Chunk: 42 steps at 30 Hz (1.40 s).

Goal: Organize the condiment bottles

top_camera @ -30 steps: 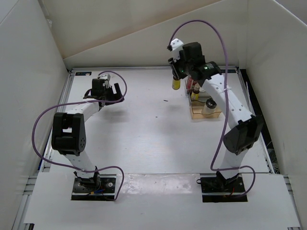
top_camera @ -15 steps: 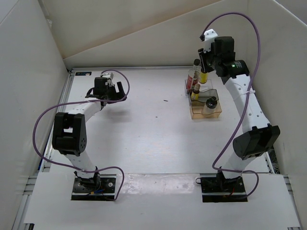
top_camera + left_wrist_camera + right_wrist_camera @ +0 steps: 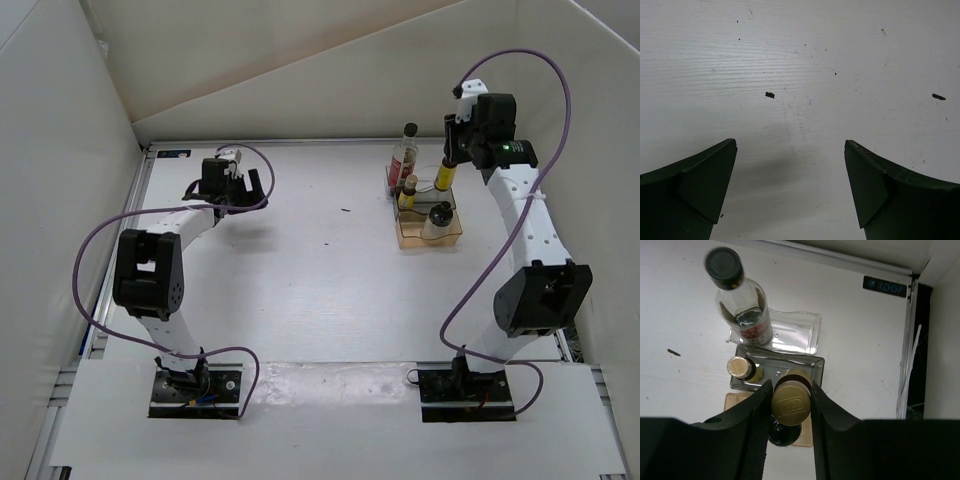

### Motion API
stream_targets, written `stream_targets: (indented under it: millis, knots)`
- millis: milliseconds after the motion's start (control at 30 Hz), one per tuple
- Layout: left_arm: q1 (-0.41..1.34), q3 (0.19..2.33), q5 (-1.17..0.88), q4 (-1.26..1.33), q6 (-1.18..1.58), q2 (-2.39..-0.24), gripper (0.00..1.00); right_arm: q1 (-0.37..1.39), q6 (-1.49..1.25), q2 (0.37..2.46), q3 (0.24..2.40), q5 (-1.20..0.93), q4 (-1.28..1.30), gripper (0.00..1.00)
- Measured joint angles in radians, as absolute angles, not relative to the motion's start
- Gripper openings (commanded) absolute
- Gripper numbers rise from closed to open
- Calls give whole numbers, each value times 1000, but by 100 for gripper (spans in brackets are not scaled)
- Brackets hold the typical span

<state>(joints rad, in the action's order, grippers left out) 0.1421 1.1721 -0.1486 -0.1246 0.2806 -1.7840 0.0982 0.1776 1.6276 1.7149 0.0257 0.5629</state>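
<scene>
At the far right, the right gripper (image 3: pixel 453 158) pinches a gold-capped amber bottle (image 3: pixel 791 404) above the tray (image 3: pixel 452 238), while the left gripper (image 3: pixel 790 150) hangs spread over the table (image 3: pixel 800 60).

The top camera looks down from high up at the whole white table (image 3: pixel 300 280), the left wrist camera sits close over bare table (image 3: pixel 800 60) far left of the clear tray with tan wooden base (image 3: pixel 452 238), and the right wrist camera hangs just above that tray (image 3: pixel 795 335), whose tall red-labelled black-capped bottle (image 3: pixel 405 155) (image 3: pixel 742 310) the top view shows too.
</scene>
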Motion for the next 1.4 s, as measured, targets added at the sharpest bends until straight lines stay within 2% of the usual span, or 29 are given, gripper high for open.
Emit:
stream_targets:
  millis: [300,1400]
  knots:
    - [149,1194,-145,-138,274,-1806,100,39,129,1630,1605,-38,487,0]
    - [153,1254,-139,-159,262,-1870,100,67,146,1741,1412,-80,234,0]
